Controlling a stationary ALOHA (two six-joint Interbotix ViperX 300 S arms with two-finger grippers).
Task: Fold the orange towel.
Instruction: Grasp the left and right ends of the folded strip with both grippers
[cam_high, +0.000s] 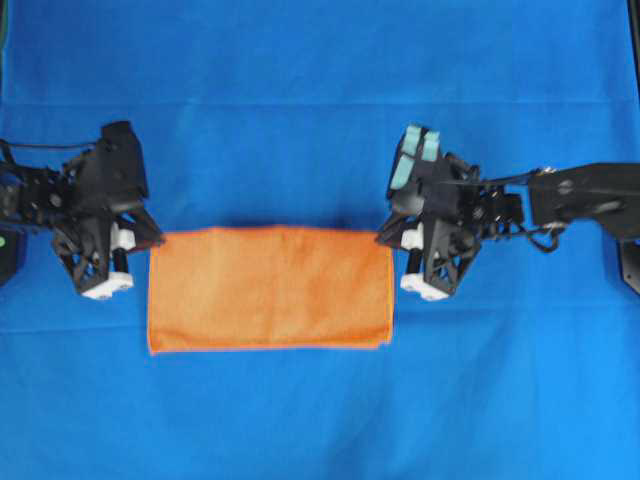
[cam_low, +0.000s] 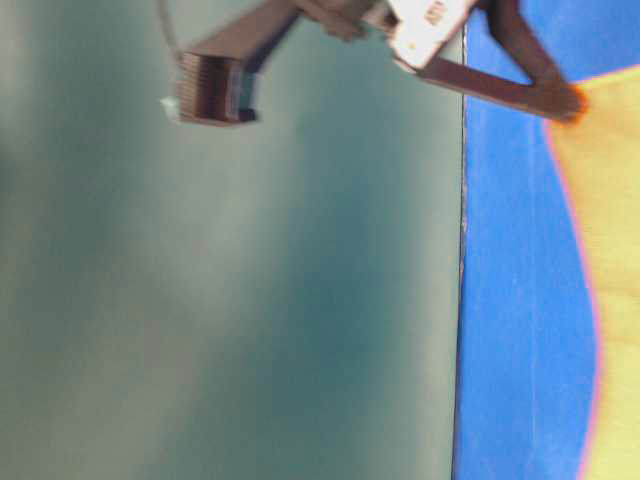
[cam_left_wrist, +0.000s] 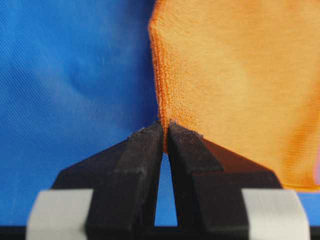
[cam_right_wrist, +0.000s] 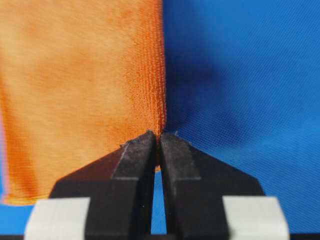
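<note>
The orange towel (cam_high: 270, 290) is a wide rectangle in the middle of the overhead view, its far edge held up off the table. My left gripper (cam_high: 158, 240) is at its far left corner and my right gripper (cam_high: 382, 238) at its far right corner. The left wrist view has the left gripper (cam_left_wrist: 165, 129) shut on the hemmed edge of the towel (cam_left_wrist: 240, 85). On the other side, the right gripper (cam_right_wrist: 159, 136) is likewise shut on the towel (cam_right_wrist: 85, 85) at its corner. A dark gripper finger (cam_low: 525, 88) touches the towel (cam_low: 615, 290) in the table-level view.
A large blue cloth (cam_high: 320, 110) covers the table under the towel and arms. In the table-level view the blue cloth (cam_low: 510, 300) ends at an edge beside a grey-green wall (cam_low: 250, 300).
</note>
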